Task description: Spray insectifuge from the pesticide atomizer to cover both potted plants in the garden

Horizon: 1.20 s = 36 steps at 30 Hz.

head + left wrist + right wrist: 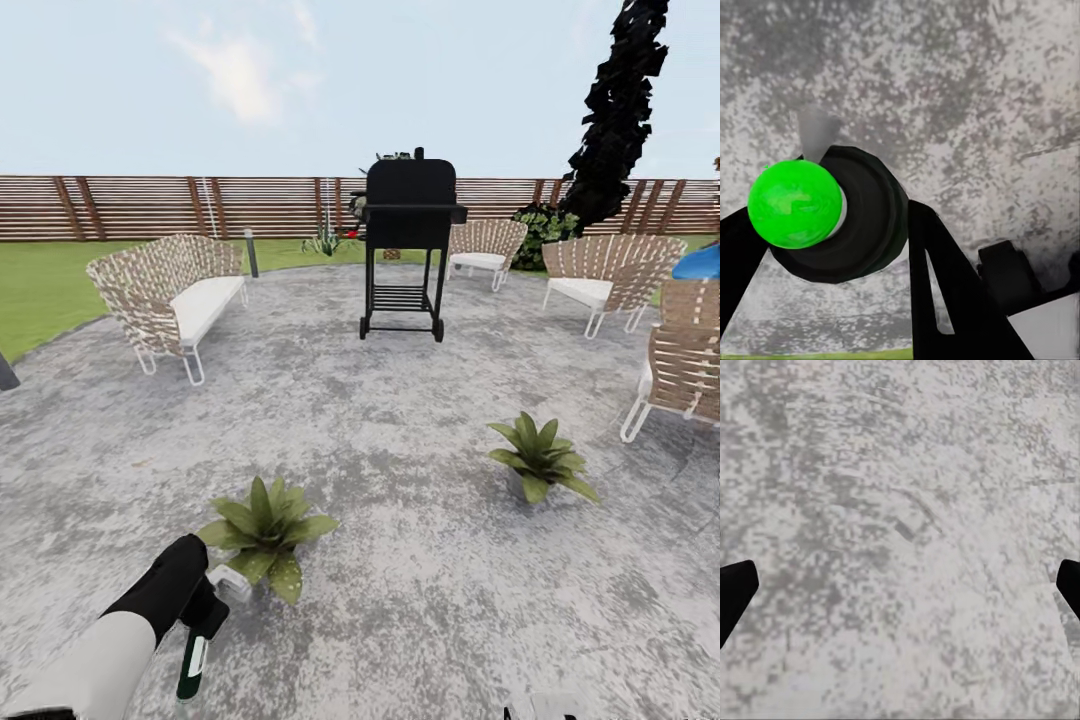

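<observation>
The left gripper (205,610) clamps the spray bottle (194,660) beside a potted plant (265,535); it looks light, rigid, best held mid-body. The right gripper (900,592) hangs wide open.

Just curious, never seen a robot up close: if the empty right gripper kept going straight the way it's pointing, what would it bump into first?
Most likely the grey paving: the right gripper, jaws wide apart, faces bare mottled stone with nothing between.
</observation>
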### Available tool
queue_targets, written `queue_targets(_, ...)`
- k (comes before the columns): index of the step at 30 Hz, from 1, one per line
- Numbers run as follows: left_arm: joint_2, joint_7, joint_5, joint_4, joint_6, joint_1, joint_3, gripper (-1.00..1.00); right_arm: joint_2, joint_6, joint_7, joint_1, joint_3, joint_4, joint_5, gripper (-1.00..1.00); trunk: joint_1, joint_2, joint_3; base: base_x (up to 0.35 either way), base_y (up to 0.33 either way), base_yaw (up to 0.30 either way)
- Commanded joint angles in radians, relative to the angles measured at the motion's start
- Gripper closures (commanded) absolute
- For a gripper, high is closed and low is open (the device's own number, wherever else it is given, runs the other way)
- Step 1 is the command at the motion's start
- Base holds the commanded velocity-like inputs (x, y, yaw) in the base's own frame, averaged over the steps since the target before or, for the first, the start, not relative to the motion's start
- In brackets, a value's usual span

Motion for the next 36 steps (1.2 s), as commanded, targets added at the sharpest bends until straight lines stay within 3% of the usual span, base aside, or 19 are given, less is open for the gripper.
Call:
queue_targets(1,0.000,-0.023,-0.013,-0.001,0.000,-0.004,0.003,1.00,0.000,-0.003,-0.005,-0.001,0.009,0.001,-0.004,-1.00,0.000,0.000,-0.001,0.108,0.336,-0.072)
queue_targets(5,0.015,-0.099,-0.043,-0.002,-0.001,-0.010,-0.009,1.00,-0.001,-0.003,-0.005,-0.001,0.008,0.001,-0.002,-1.00,0.000,0.000,-0.001,0.134,0.337,-0.025)
queue_targets(7,0.025,-0.145,-0.082,-0.002,-0.001,-0.011,-0.015,1.00,-0.002,-0.003,-0.005,-0.001,0.008,0.001,-0.002,-1.00,0.000,0.000,-0.001,0.145,0.338,-0.004)
queue_targets(12,0.029,-0.306,-0.226,-0.004,-0.005,-0.012,-0.017,1.00,-0.003,-0.003,-0.005,-0.001,0.008,0.001,-0.002,-1.00,0.000,0.000,-0.001,0.140,0.337,-0.001)
queue_targets(14,0.028,-0.334,-0.255,-0.005,-0.006,-0.012,-0.017,1.00,-0.002,-0.003,-0.005,-0.001,0.008,0.001,-0.002,-1.00,0.000,0.000,-0.001,0.122,0.337,0.000)
queue_targets(16,0.026,-0.346,-0.269,-0.004,-0.006,-0.011,-0.017,1.00,-0.001,-0.003,-0.005,-0.001,0.008,0.000,-0.003,-1.00,0.000,0.000,-0.001,0.117,0.304,-0.008)
queue_targets(25,0.029,-0.352,-0.270,-0.002,-0.006,-0.010,-0.017,1.00,-0.001,-0.003,-0.005,-0.001,0.009,0.000,-0.004,-1.00,0.000,0.000,-0.001,0.044,0.083,-0.240)
queue_targets(30,0.020,-0.401,-0.271,-0.001,-0.007,-0.009,-0.022,1.00,0.000,-0.003,-0.005,-0.001,0.009,0.000,-0.004,-1.00,0.000,0.000,-0.001,0.001,0.001,-0.299)
queue_targets(34,0.027,-0.444,-0.270,0.001,-0.007,-0.004,-0.091,1.00,0.000,-0.003,-0.005,-0.001,0.009,0.000,-0.004,-1.00,0.000,0.000,-0.001,-0.033,0.133,-0.126)
queue_targets(36,0.029,-0.461,-0.271,0.001,-0.007,0.000,-0.103,1.00,-0.002,-0.003,-0.005,-0.001,0.009,0.001,-0.004,-1.00,0.000,0.000,-0.001,-0.110,0.256,-0.023)
